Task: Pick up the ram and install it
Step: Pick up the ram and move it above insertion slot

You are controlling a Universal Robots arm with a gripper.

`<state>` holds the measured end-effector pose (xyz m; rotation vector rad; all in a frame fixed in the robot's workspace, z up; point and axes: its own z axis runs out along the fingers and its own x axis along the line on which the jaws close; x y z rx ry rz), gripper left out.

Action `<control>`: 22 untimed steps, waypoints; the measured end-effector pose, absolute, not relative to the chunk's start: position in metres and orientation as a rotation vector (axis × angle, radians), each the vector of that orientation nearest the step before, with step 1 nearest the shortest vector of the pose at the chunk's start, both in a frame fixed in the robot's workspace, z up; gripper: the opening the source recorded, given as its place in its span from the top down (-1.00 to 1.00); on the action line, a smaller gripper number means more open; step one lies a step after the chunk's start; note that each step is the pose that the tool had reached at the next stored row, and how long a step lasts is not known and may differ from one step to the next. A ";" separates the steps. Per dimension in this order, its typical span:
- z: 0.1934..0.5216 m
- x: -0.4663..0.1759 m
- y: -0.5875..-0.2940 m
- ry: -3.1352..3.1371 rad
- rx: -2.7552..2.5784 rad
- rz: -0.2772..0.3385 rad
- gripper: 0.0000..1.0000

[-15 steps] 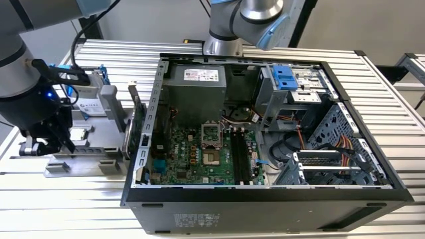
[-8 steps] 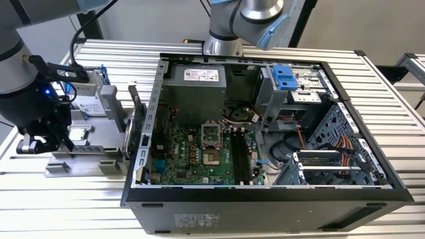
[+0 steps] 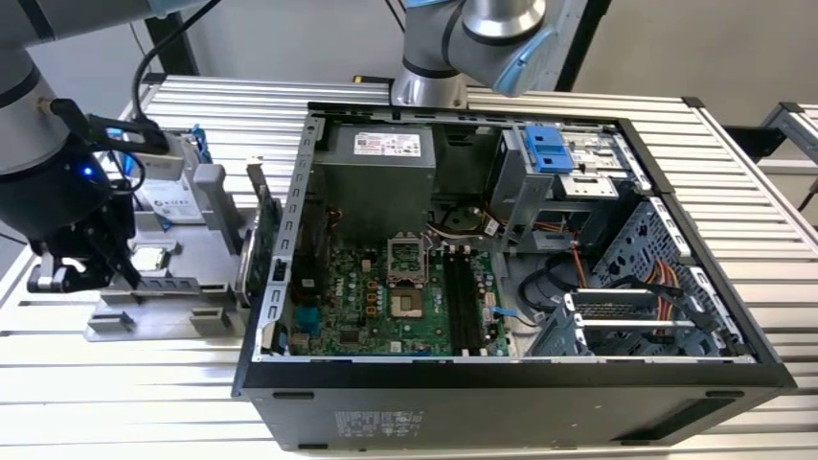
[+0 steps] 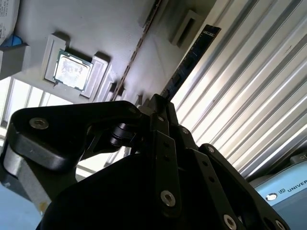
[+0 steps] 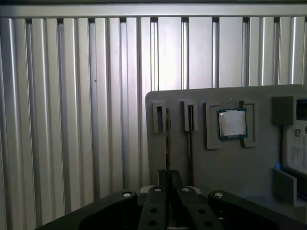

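The ram (image 4: pixel 189 61), a long, thin, dark bluish circuit-board stick, stands on its narrow edge along the outer margin of the flat grey plastic parts tray (image 5: pixel 211 167). One end points at a slotted upright post of that tray. My black two-fingered gripper (image 5: pixel 168 178) has hold of it. In both wrist views the fingers are drawn almost together, with only the board's thickness between them, clamped on the end away from the post. I cannot tell whether the stick sits in its groove or is clear of it. I judge it is stored on edge so the fingers can close on its two flat faces and carry it in the attitude a memory slot needs.

On the tray I count two slotted posts side by side and two thin sticks seen edge-on. One is the stick I hold; the second stick (image 5: pixel 190 141) is in the neighbouring groove, nearer the tray's middle. Further in, one square silver processor chip (image 5: pixel 232 123) lies in a walled recess, which I take to stop it sliding. At the tray's side opposite the ram sits one pale-labelled boxy drive (image 5: pixel 293 143).

The tray rests on a ribbed metal table (image 5: pixel 72 120). Beside the tray, in the exterior view, lies one open black computer case (image 3: pixel 511 407) with its green motherboard (image 3: pixel 371 307) facing up. The long black memory slots (image 3: pixel 463 297) on it I cannot count with certainty.
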<state>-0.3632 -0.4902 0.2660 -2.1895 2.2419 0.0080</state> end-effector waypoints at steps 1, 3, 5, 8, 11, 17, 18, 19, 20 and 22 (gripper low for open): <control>0.266 -0.363 -0.490 2.242 -2.189 0.008 1.00; 0.267 -0.363 -0.490 2.242 -2.189 0.008 1.00; 0.268 -0.363 -0.490 2.242 -2.189 0.008 1.00; 0.270 -0.363 -0.490 2.242 -2.189 0.008 1.00; 0.273 -0.363 -0.490 2.242 -2.189 0.008 1.00; 0.278 -0.363 -0.490 2.242 -2.189 0.008 1.00; 0.279 -0.363 -0.490 2.242 -2.189 0.008 1.00; 0.279 -0.363 -0.490 2.242 -2.189 0.008 1.00; 0.280 -0.363 -0.490 2.242 -2.189 0.008 1.00; 0.282 -0.363 -0.490 2.242 -2.190 0.008 1.00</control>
